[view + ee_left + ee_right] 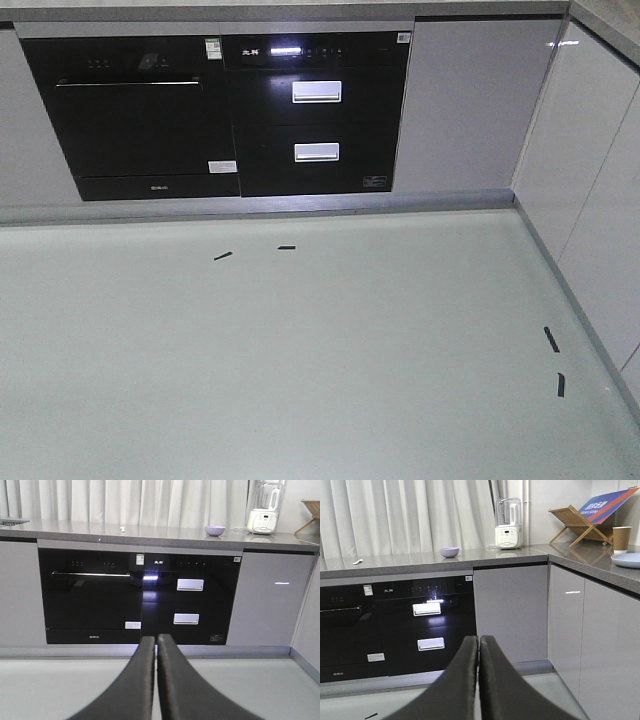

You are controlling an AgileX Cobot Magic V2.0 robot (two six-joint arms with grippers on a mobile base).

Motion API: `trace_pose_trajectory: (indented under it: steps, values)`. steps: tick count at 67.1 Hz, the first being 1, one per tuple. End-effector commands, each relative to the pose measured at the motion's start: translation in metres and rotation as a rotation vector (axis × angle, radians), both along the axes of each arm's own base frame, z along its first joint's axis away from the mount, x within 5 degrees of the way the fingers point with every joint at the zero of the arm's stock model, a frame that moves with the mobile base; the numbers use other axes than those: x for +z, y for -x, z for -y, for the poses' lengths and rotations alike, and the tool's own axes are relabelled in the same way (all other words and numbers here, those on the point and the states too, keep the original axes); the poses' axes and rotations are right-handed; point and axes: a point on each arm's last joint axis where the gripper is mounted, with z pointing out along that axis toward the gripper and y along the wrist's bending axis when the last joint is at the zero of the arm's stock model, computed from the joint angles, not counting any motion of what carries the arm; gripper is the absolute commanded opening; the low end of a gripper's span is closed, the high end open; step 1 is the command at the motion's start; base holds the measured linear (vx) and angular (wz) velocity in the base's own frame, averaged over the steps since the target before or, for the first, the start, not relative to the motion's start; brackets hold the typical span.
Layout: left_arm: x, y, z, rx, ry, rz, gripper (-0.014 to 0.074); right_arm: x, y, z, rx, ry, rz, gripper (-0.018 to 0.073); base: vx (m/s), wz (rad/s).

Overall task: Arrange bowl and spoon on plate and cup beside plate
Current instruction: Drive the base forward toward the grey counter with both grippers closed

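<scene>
A lilac bowl (pixel 214 530) stands on the grey counter, also caught by the right wrist view as the bowl (pixel 449 552). Further left on that counter lies a small pale spoon (pixel 122 529), seen again as the spoon (pixel 357 561). On the side counter at the right sit the brown paper cup (pixel 621 539) and, just in front of it, the pale blue plate (pixel 627 560). My left gripper (pixel 156 640) is shut on nothing, low and far from the counter. My right gripper (pixel 479 640) is shut too, empty. Neither shows in the front view.
A white blender (pixel 265 509) stands right of the bowl. A wooden rack (pixel 580 526) with a blue-and-orange board sits on the side counter. Black built-in appliances (pixel 230 115) fill the cabinet front. Pale floor (pixel 300 350) carries short black tape marks (pixel 552 339).
</scene>
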Motion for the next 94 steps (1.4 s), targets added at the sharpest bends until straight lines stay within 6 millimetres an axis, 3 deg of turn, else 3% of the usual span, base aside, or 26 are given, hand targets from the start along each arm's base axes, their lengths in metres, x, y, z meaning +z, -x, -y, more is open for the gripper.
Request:
trace_pose_trajectory:
  steps: [1, 94]
  values:
    - [-0.0008, 0.0001, -0.0014, 0.014, 0.012, 0.068, -0.0006, 0.0042, 0.0011, 0.0018, -0.024, 0.02, 0.071, -0.0001, 0.0, 0.0]
    - [-0.0008, 0.0001, -0.0014, 0.014, 0.012, 0.068, -0.0006, 0.0042, 0.0011, 0.0018, -0.024, 0.02, 0.071, -0.0001, 0.02, 0.01]
